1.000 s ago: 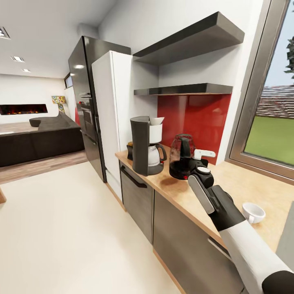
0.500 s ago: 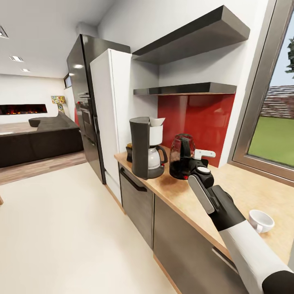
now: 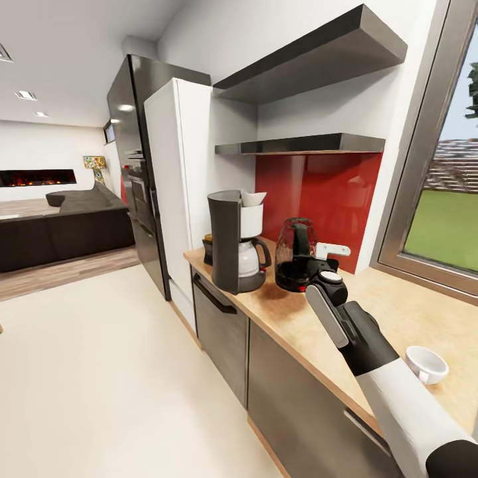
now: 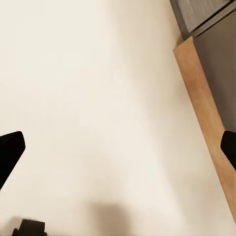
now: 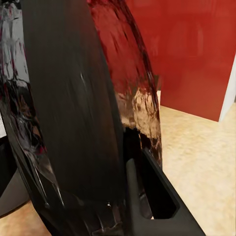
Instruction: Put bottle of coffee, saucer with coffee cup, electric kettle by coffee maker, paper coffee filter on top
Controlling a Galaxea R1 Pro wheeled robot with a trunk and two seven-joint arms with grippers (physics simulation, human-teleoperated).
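- Our right tool (image 3: 318, 269) sits at the kettle (image 3: 296, 255), at its handle. In the right wrist view the kettle's black handle (image 5: 73, 118) lies right before the camera with one finger (image 5: 157, 196) alongside it, so we judge the tool to be gripping the kettle.
- Our left tool (image 4: 118, 147) hangs over the pale floor (image 4: 98, 98) with its fingers spread wide and nothing between them.
- The kettle is held just above the surface (image 3: 398, 312) near the maker (image 3: 236, 242), base down and upright. We read that step as still under way, with the placing and the release left.
- The maker stands near the surface's end by the fridge (image 3: 176, 179). A white filter (image 3: 253, 197) shows at its top, so that step looks done.
- A small dark jar (image 3: 210, 245) with an amber cap peeks out behind the maker, on the surface. We take it for the coffee bottle, already moved; the lower shelf (image 3: 299, 143) carries nothing that we can see.
- The cup (image 3: 426, 364) lies well apart from the maker, near the surface's front edge. We cannot tell whether a saucer is under it.
- Left to do, in our judgement: set the kettle down next to the maker and let go, and bring saucer and cup next to the maker, cup on saucer.
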